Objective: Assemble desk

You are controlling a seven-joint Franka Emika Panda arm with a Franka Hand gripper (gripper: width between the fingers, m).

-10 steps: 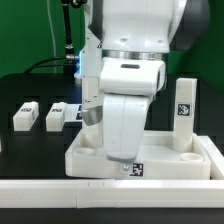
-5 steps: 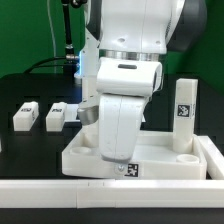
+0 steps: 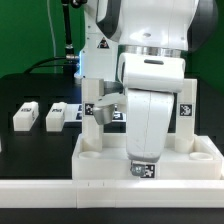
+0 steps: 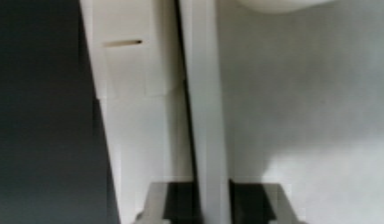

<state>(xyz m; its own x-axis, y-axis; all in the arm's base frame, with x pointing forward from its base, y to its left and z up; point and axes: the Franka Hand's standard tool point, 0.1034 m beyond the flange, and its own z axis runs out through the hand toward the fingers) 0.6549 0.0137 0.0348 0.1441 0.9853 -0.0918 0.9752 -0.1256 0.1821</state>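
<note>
The white desk top (image 3: 100,163) lies on the black table with its raised rim up. Two white legs stand upright in its far corners, one at the exterior view's left (image 3: 92,120) and one at the right (image 3: 186,108). Two more tagged legs (image 3: 25,116) (image 3: 57,117) lie loose on the table at the left. My gripper (image 3: 143,160) reaches down onto the top's near rim, above a tag on the front wall. In the wrist view the rim (image 4: 201,100) runs between my dark fingers (image 4: 166,203), and my gripper (image 4: 205,203) is shut on it.
A long white ledge (image 3: 60,192) runs across the front of the table, just before the desk top. Cables and a post (image 3: 68,40) stand at the back left. The arm's body hides the middle of the desk top.
My arm has moved to the exterior view's right along the near rim. The desk top has slid a little to the right with it. The left upright leg now shows.
</note>
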